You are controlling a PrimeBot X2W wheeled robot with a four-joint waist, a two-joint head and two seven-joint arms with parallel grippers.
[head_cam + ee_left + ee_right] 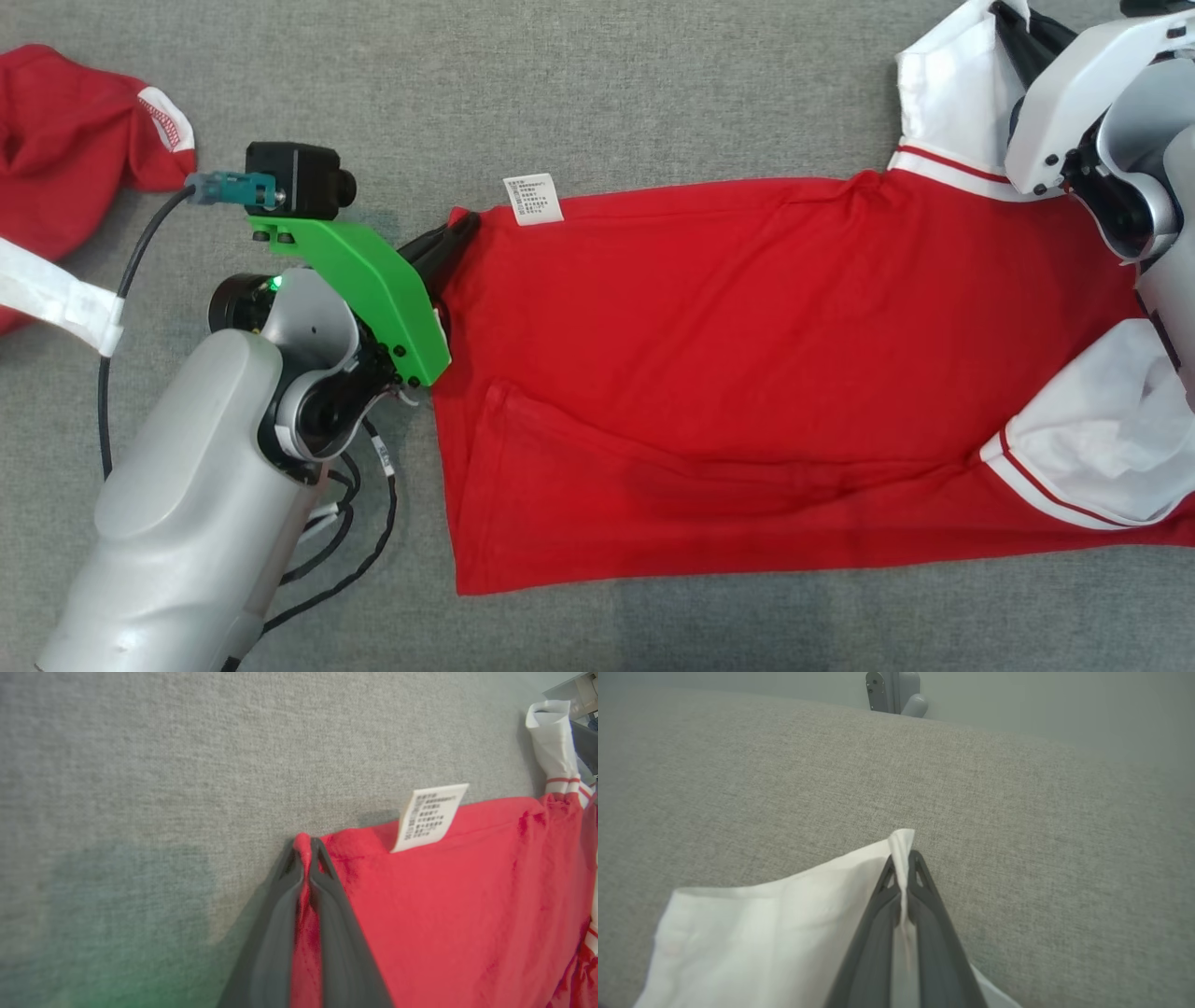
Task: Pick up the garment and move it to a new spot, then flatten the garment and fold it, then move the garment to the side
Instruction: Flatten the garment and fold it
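- Surface: grey woven cloth (653, 93) covers the whole worktop in the head view. In the R wrist view it runs up to a pale wall (1064, 700), w/ a grey metal fitting (896, 693) at top centre.
- The garment (747, 355) is a red shirt lying flat across centre and right of the head view. Hem is toward frame left, white sleeves at right, and a long crease runs along its lower part.
- Your left gripper (306, 847): fingers pinched together on the hem's upper corner, red fabric squeezed between them.
- Your right gripper (903, 858): fingers closed on the edge of the upper white sleeve (952, 93), thin white fabric caught between them.
- The care label (533, 199) sticks out past the shirt's top edge, near the L fingertips.
- Around: a second red top (65, 177) w/ white trim is bunched at upper left, well apart. Black cables (101, 401) loop by the L forearm, lower left.
- In the way: the green camera mount (364, 280) on the L wrist hides part of the hem edge in the head view.
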